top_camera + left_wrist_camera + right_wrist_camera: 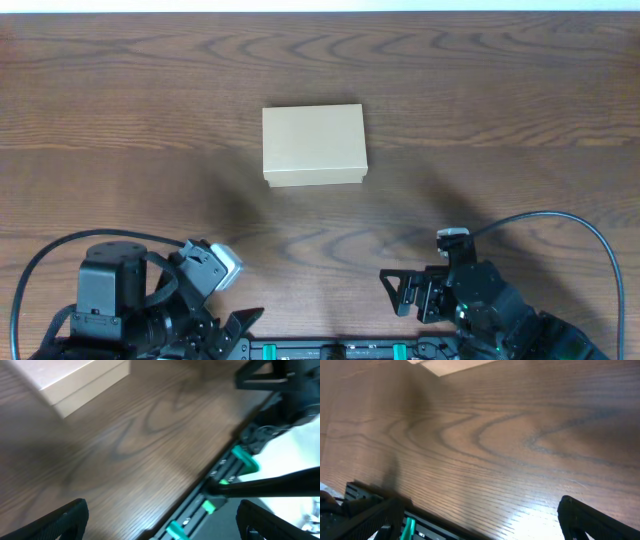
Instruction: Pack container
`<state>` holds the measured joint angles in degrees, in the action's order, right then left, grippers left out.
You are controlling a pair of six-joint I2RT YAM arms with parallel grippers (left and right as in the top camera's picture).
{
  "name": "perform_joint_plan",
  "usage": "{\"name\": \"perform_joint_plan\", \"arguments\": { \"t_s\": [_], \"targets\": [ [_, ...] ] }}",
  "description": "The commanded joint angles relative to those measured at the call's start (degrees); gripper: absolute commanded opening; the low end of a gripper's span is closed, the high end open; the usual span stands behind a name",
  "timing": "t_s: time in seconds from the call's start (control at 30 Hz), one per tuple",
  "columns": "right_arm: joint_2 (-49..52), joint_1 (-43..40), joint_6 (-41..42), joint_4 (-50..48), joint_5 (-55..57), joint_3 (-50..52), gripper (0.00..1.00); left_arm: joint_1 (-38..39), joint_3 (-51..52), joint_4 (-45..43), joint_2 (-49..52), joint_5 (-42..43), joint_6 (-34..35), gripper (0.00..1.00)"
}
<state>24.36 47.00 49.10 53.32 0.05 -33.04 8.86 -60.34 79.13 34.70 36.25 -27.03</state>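
One dark wooden table [500, 100] fills the overhead view. Near its middle sits a tan cardboard box [314, 145], lid closed. At the near edge, well apart from it, the left gripper [160, 526] and right gripper [482, 521] hang with jaws spread wide, empty.

The box [314, 146] is small, tan and plain, made of cardboard. Its lid is shut. It sits flat near the middle of the brown wooden table [520, 110], its long sides running left to right. From above, its top and front side show.
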Motion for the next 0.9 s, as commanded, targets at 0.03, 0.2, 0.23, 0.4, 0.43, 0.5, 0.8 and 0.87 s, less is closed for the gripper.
{"name": "perform_joint_plan", "arguments": {
  "t_s": [0.03,0.2,0.23,0.4,0.43,0.5,0.8,0.87],
  "targets": [
    [0.0,0.5,1.0,0.4,1.0,0.3,0.99,0.3,0.2,0.0,-0.4,-4.2,0.3,0.95],
    [0.0,0.5,1.0,0.4,1.0,0.3,0.99,0.6,0.3,-2.6,-3.1,-6.9,0.0,0.95],
    [0.0,0.5,1.0,0.4,1.0,0.3,0.99,0.2,0.7,-4.3,-4.3,-7.4,0.0,0.96],
    [0.0,0.5,1.0,0.4,1.0,0.3,0.99,-4.9,8.7,-15.9,-12.8,-9.4,3.1,0.95],
    [0.0,0.5,1.0,0.4,1.0,0.3,0.99,-6.0,10.9,-18.0,-14.5,-9.6,5.0,0.95],
    [0.0,0.5,1.0,0.4,1.0,0.3,0.99,-8.2,16.2,-22.5,-18.6,-9.9,9.8,0.95],
    [0.0,0.5,1.0,0.4,1.0,0.3,0.99,-11.1,40.8,-44.4,-34.6,-19.0,33.6,0.95],
    [0.0,0.5,1.0,0.4,1.0,0.3,0.99,-11.1,44.4,-48.8,-34.3,-20.9,35.6,0.95]
  ]
}}
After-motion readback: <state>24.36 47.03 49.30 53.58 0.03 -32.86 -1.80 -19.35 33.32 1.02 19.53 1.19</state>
